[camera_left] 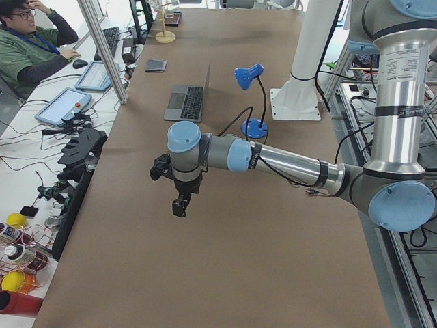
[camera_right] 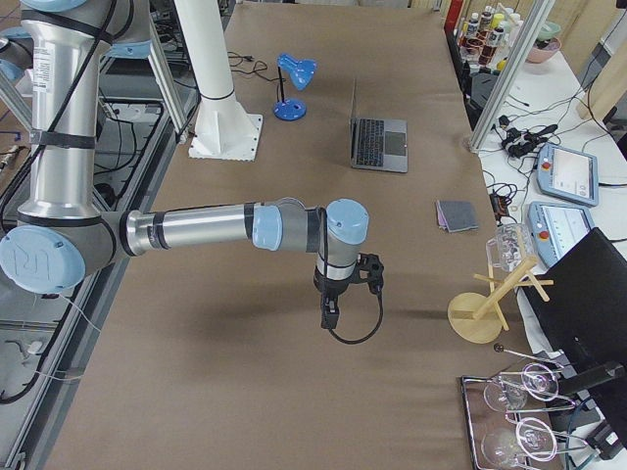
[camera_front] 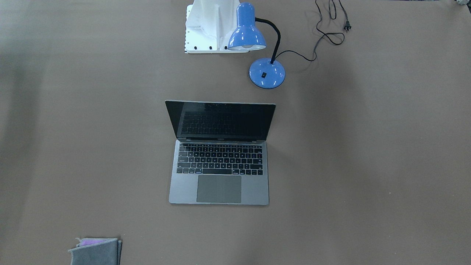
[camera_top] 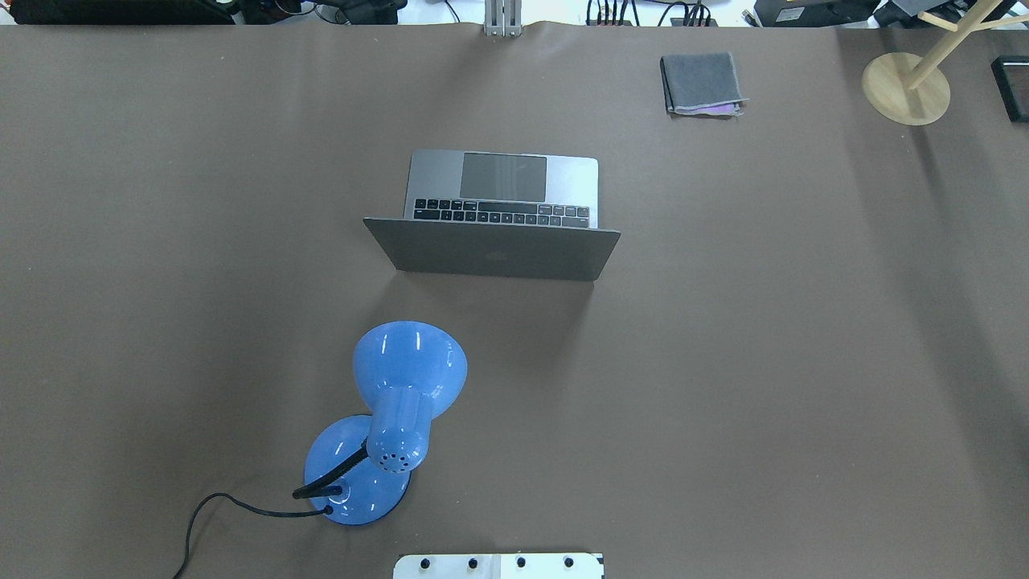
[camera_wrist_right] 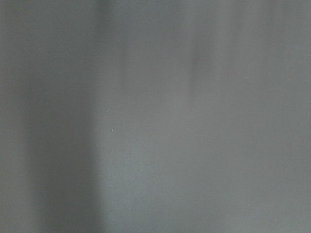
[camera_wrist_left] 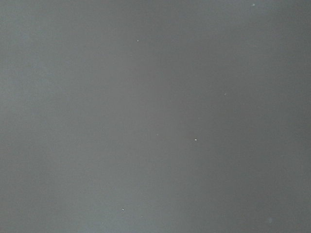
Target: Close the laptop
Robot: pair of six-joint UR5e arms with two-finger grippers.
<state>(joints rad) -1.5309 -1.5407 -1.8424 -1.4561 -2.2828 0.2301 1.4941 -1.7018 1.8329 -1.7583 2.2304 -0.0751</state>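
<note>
The space-grey laptop (camera_front: 219, 187) stands open in the middle of the brown table, its black screen upright and its keyboard towards the operators' side. The overhead view shows the lid's back with the logo (camera_top: 494, 253). It also shows in the side views (camera_left: 188, 102) (camera_right: 377, 142). My left gripper (camera_left: 179, 205) hangs over bare table, far from the laptop towards the table's left end. My right gripper (camera_right: 328, 318) hangs over bare table towards the right end. Both show only in the side views, so I cannot tell whether they are open or shut. Both wrist views show only bare table surface.
A blue desk lamp (camera_top: 410, 378) with a black cord (camera_front: 327, 35) stands between the robot's base (camera_front: 209, 25) and the laptop. A folded grey cloth (camera_top: 701, 83) lies at the far side. A wooden stand (camera_top: 906, 88) is at the far right corner.
</note>
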